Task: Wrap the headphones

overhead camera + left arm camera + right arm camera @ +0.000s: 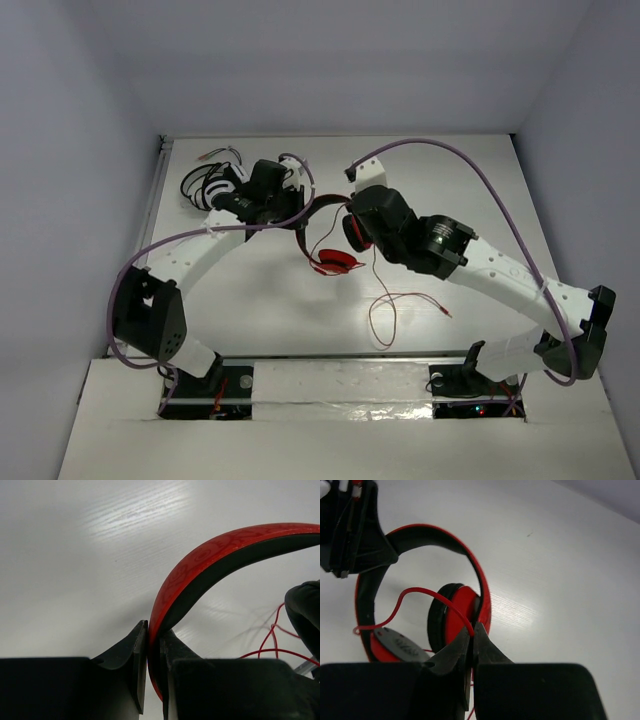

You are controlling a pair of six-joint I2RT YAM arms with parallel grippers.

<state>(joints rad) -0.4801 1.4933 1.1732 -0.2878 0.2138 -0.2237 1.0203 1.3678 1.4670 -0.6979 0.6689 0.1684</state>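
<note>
Observe headphones (335,262) mid-table between the arms, headband (210,560) clamped in shut left gripper (153,632), thin red cable (420,591) pinched in closed right gripper (471,636) just beside an earcup (462,612), loose cable trailing on table (250,300) toward near edge, black-and-white headphones (205,185) at far left.

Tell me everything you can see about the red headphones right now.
The headphones look like glossy red plastic, with a black-lined headband and round earcups, one showing a black cushion. The left gripper has its jaws shut on the headband; the right gripper pinches the thin red cable, whose loose end trails across the white table.
</note>
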